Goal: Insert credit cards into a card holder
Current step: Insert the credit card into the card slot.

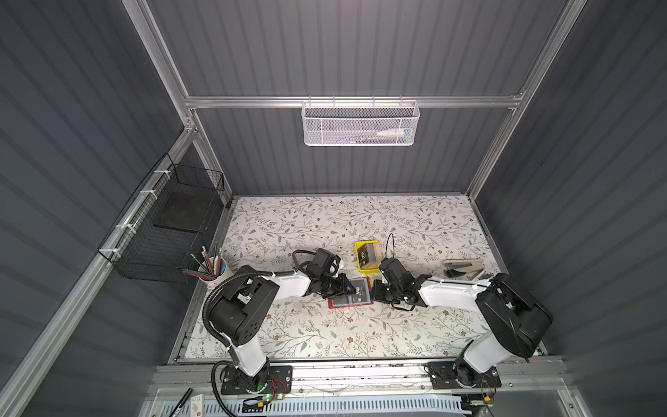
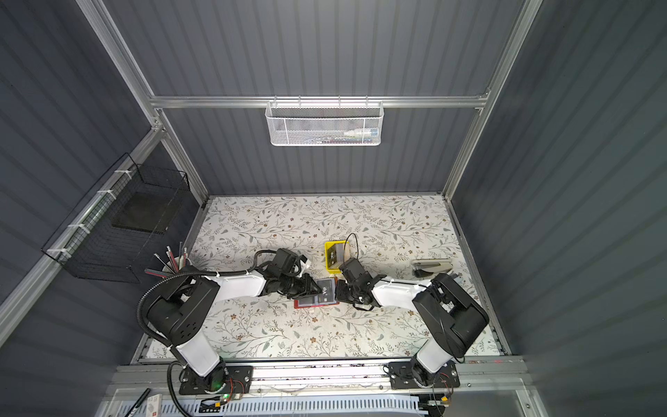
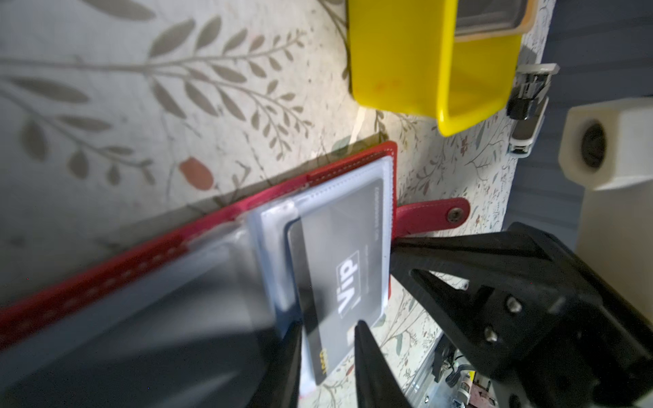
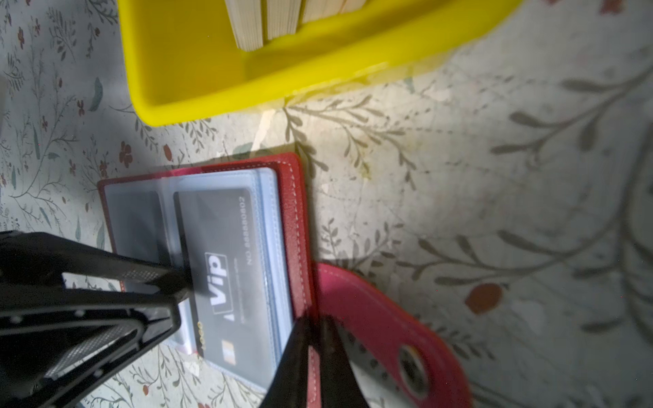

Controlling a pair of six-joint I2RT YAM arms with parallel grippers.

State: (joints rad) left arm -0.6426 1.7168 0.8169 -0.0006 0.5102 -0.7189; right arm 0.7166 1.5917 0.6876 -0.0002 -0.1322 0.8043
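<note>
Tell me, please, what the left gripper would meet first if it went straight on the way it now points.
Probably the card holder, whose sleeve takes the credit card between the left gripper's fingers; the right gripper stands beyond, though depth is unclear.

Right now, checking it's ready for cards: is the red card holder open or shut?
Open: the card holder lies spread flat, clear sleeves facing up, snap strap unfastened.

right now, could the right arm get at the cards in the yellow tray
Likely not until it lets go: the right gripper is shut on the red cover of the card holder. Otherwise the way looks free: the yellow tray sits just beyond the holder, open on top, with nothing over its cards.
</note>
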